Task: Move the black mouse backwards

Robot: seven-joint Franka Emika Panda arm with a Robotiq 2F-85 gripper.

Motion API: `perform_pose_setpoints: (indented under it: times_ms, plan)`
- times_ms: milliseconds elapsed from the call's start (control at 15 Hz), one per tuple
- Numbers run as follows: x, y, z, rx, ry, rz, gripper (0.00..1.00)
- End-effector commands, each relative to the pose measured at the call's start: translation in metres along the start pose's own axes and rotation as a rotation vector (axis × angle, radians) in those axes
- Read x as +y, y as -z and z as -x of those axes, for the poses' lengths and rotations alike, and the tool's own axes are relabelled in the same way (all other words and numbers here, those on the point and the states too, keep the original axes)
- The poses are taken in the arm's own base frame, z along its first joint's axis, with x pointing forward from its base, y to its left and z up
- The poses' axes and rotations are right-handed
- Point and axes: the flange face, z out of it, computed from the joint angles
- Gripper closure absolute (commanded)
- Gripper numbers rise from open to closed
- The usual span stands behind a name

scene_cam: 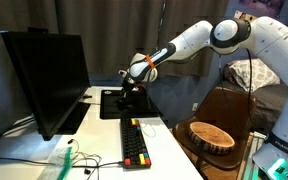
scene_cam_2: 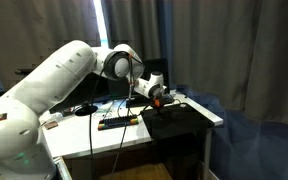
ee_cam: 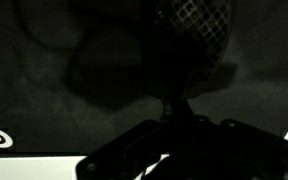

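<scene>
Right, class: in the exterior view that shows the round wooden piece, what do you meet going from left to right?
black monitor → black keyboard → round wooden piece

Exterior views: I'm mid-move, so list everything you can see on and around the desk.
monitors: two, black, on the desk, one beside the pad
keyboard: one, black with red and yellow keys, desk front
mouse pad: one, black, behind the keyboard
black mouse: cannot be told from the pad under the gripper
desk: one, white
round wooden piece: one, brown, beside the desk
curtains: grey, behind
arm: one, white, over the desk
gripper: one, dark, low over the pad
</scene>
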Motion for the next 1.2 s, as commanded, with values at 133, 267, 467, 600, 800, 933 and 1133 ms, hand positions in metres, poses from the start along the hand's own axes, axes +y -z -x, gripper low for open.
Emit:
perform_pose_setpoints:
  times_ms: [133,267,467,600,800,933,1133]
  plan:
    - [0.002,0.01,-0.001,-0.052,-0.009,0.009,1.0]
    - [0.003,0.012,0.0,-0.064,-0.015,0.004,1.0]
    - [0.003,0.013,0.002,-0.08,-0.026,-0.005,1.0]
    - [0.003,0.014,0.003,-0.088,-0.031,-0.01,1.0]
    - [0.003,0.016,0.003,-0.101,-0.037,-0.016,1.0]
    - [0.003,0.019,0.004,-0.111,-0.037,-0.019,1.0]
    - [0.003,0.02,0.005,-0.124,-0.035,-0.029,1.0]
